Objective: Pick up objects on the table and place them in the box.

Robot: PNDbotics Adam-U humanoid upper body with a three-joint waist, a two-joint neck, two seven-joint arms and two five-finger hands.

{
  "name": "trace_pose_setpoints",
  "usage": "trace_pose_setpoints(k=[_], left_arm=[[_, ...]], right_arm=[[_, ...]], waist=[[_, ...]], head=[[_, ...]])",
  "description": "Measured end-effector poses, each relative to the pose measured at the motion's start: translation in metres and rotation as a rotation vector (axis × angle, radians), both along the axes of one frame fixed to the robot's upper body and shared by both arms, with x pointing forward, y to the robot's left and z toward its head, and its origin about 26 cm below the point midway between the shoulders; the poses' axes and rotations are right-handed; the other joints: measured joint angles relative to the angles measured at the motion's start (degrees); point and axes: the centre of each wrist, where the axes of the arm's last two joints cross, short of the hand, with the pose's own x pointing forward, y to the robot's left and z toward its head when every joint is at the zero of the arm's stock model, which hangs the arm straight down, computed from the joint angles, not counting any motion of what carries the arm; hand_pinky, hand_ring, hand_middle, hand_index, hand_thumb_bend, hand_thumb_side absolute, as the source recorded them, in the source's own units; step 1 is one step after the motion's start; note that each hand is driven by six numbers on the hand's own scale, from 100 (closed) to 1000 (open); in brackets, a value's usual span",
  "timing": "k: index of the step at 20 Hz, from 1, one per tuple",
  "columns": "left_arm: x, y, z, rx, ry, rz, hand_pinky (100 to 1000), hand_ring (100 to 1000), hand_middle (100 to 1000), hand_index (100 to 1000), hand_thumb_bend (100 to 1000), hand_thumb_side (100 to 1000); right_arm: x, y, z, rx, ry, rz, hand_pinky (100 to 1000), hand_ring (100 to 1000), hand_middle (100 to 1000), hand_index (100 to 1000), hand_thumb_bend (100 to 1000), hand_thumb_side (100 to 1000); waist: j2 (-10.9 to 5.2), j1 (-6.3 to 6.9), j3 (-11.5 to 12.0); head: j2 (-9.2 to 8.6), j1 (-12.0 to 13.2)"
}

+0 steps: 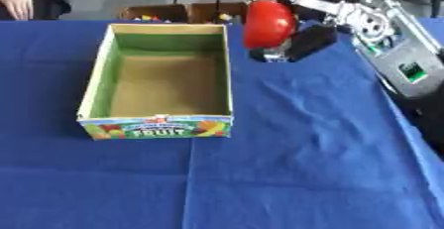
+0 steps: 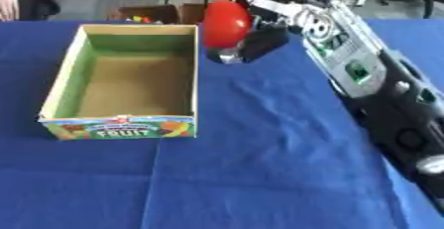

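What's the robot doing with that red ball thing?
The robot's right hand holds a round red object in its fingers, just past the right rim of the open cardboard box on the blue table. The box looks empty, so the red thing isn't in yet. The left hand isn't in view.

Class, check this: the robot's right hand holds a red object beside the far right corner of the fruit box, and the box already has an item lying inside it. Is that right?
Not quite. The box is empty: the left eye view shows only its bare brown floor. The rest holds: the right hand holds the red object beside the box's far right corner.
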Motion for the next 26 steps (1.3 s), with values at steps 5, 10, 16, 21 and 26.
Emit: trace_pose_setpoints(k=[5,10,16,21,26], left_arm=[[0.000,-0.001,0.000,0.006,0.003,-0.008,730,848,697,770,100,1000],[0.000,-0.002,0.000,0.009,0.002,-0.012,730,849,697,770,100,1000],[0.000,-0.004,0.003,0.014,-0.008,-0.026,729,850,696,770,100,1000],[0.000,-0.006,0.006,0.013,-0.016,-0.033,729,851,696,769,100,1000],[0.000,-0.008,0.008,0.008,-0.023,-0.043,729,851,696,769,100,1000]], right_arm=[[0.013,0.019,0.006,0.008,-0.020,-0.002,497,568,552,713,113,440],[0.026,0.036,0.001,0.009,-0.029,-0.010,497,566,549,713,106,444],[0.041,0.048,-0.014,0.032,-0.025,-0.044,499,562,543,714,100,450],[0.050,0.054,-0.028,0.052,-0.014,-0.068,499,561,541,714,100,452],[0.059,0.062,-0.046,0.043,0.006,-0.087,500,566,547,713,103,453]], waist=[[0.00,-0.64,1.28],[0.11,-1.25,2.96],[1.40,-1.65,5.05],[2.39,-1.87,6.12],[2.96,-1.89,6.79]], head=[[-0.72,-1.30],[-1.54,-2.84],[-2.62,-4.85],[-3.52,-5.93],[-3.71,-6.50]])
